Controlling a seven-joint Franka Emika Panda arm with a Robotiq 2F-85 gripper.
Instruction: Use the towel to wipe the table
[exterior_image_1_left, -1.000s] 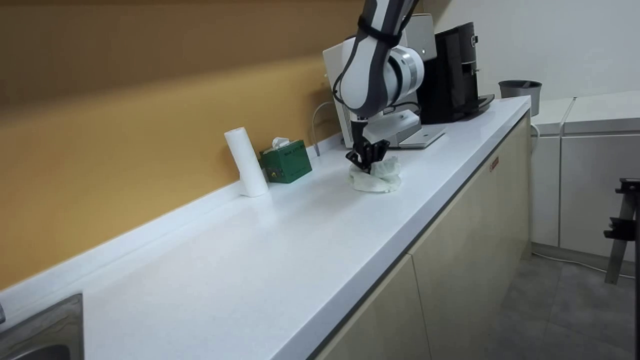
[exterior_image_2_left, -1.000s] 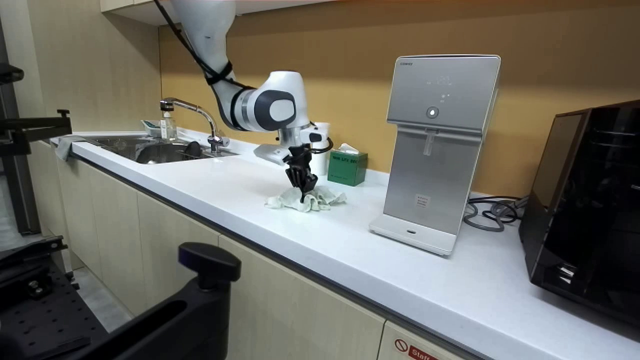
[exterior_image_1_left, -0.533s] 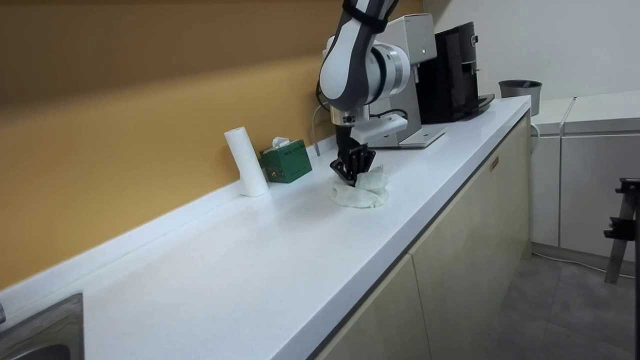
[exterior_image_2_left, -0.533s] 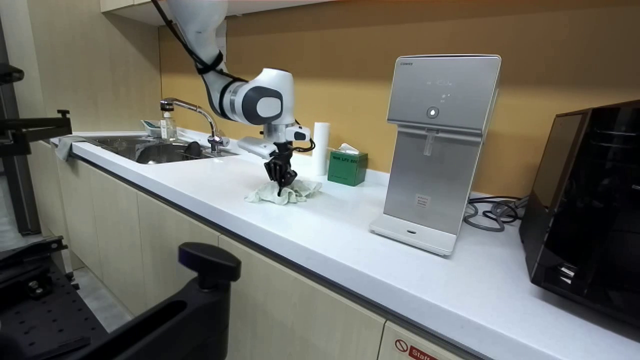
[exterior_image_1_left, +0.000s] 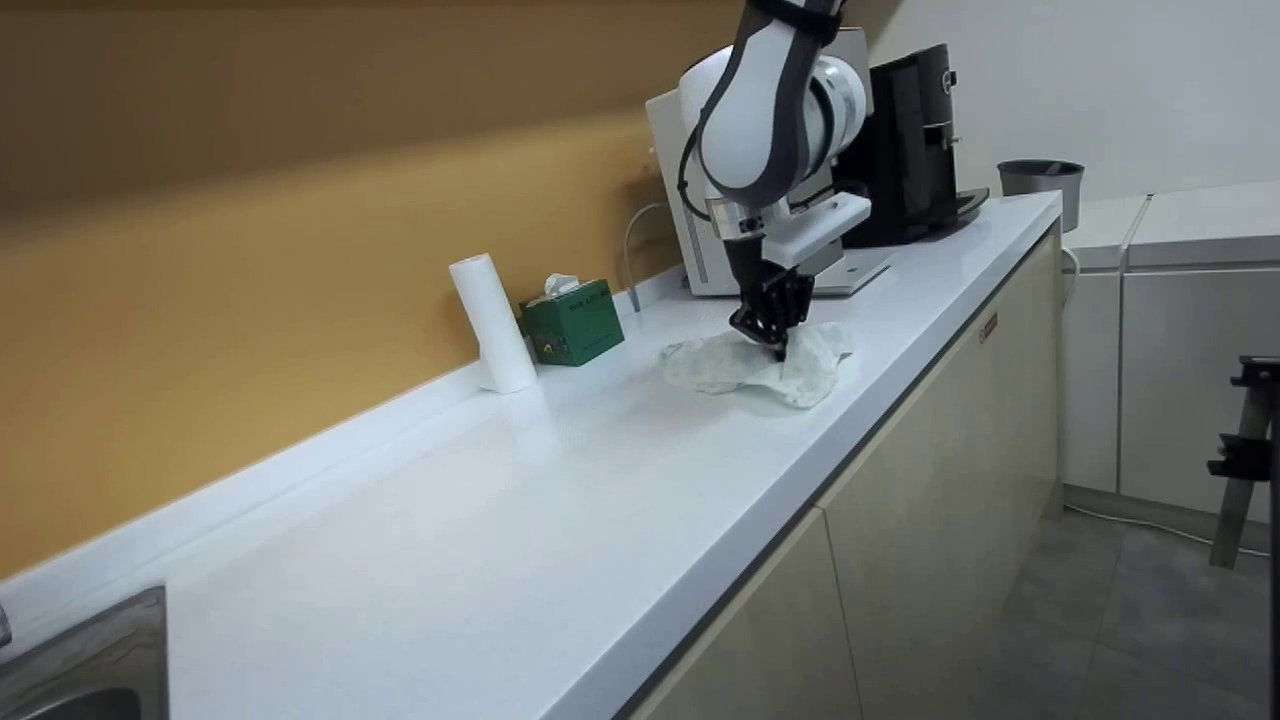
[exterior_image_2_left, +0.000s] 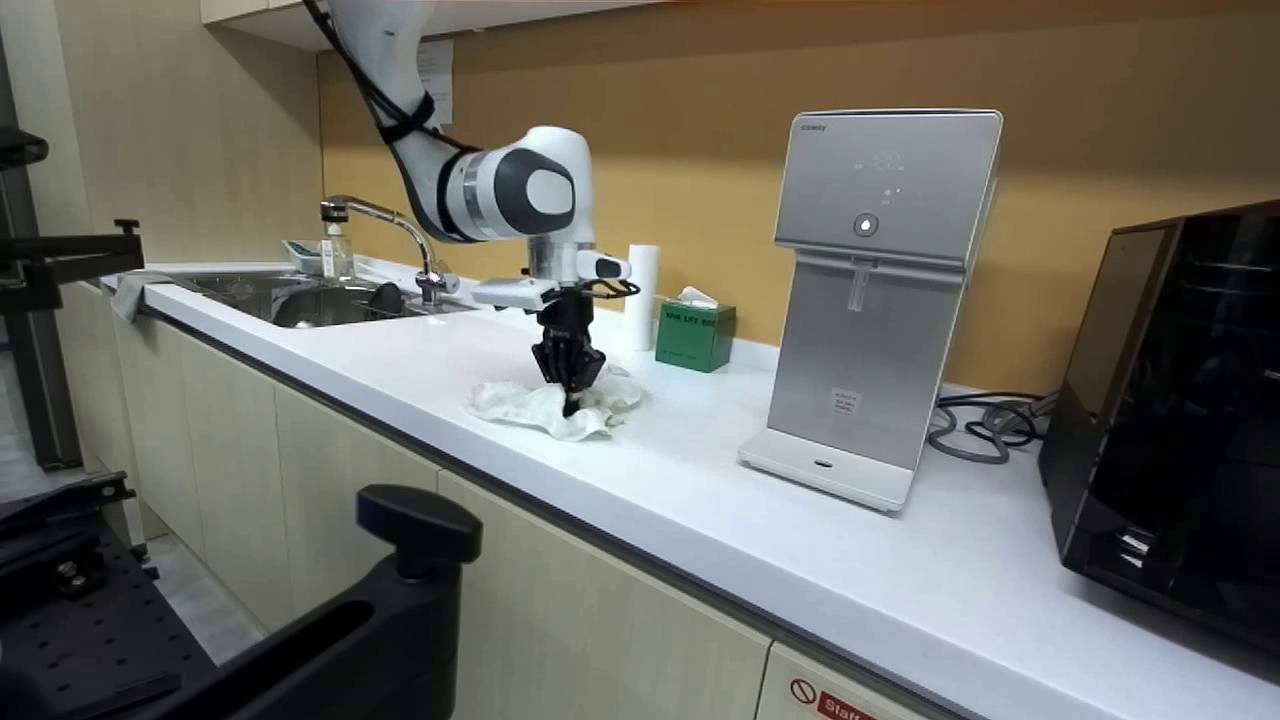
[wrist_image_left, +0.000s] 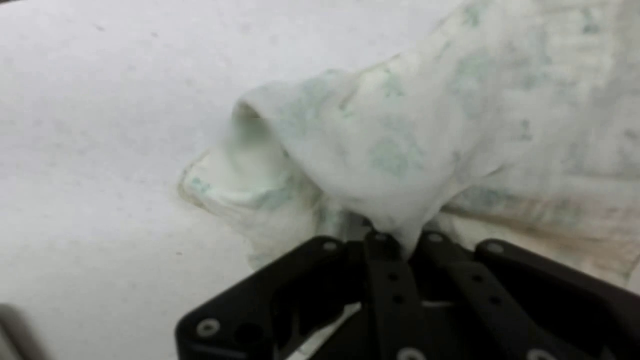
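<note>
The towel is white with a pale green print. It lies spread and crumpled on the white table, in both exterior views, near the front edge. My gripper points down into the middle of the towel. In an exterior view the gripper stands over the towel, with folds on both sides. In the wrist view the fingers are closed on a pinched fold of the towel. The fingertips are partly hidden by the cloth.
A paper roll and a green tissue box stand by the wall. A silver water dispenser and a black machine stand on the counter. A sink is at the far end. The counter's front edge is near the towel.
The gripper first moved toward the sink, dragging the towel, then toward the counter's front edge. The towel has gone from bunched to more spread out, trailing back toward the wall.
</note>
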